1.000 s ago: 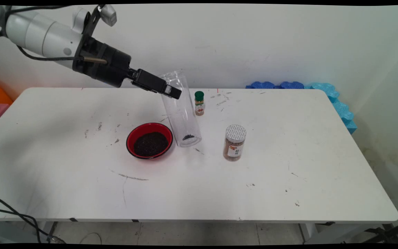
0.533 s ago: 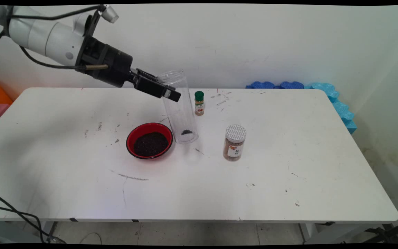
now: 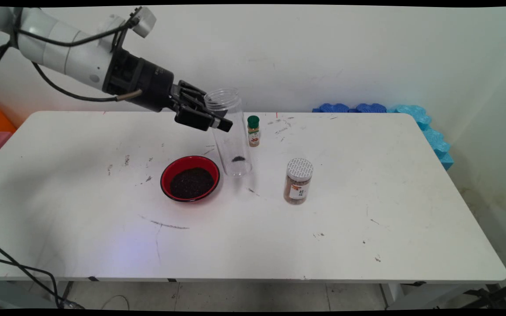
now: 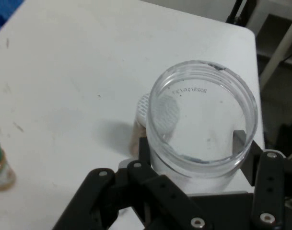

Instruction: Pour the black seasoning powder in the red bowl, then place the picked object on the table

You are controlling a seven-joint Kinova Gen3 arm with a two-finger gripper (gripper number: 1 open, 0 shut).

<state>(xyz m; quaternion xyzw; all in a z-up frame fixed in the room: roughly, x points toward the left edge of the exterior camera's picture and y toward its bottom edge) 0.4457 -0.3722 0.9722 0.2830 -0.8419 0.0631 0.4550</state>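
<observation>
Clear plastic jar (image 3: 231, 131), held up open-mouthed just right of the red bowl (image 3: 190, 177) on the bench (image 3: 367, 210), is being clasped near its rim by the pincer (image 3: 212, 119); tilting risks spilling its dark dregs.

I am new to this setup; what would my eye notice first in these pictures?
The black end effector gripping a tall clear jar near its open top, a few dark grains at its bottom. Left of the jar stands a red bowl of dark grains; to the right, a silver-lidded jar.
</observation>
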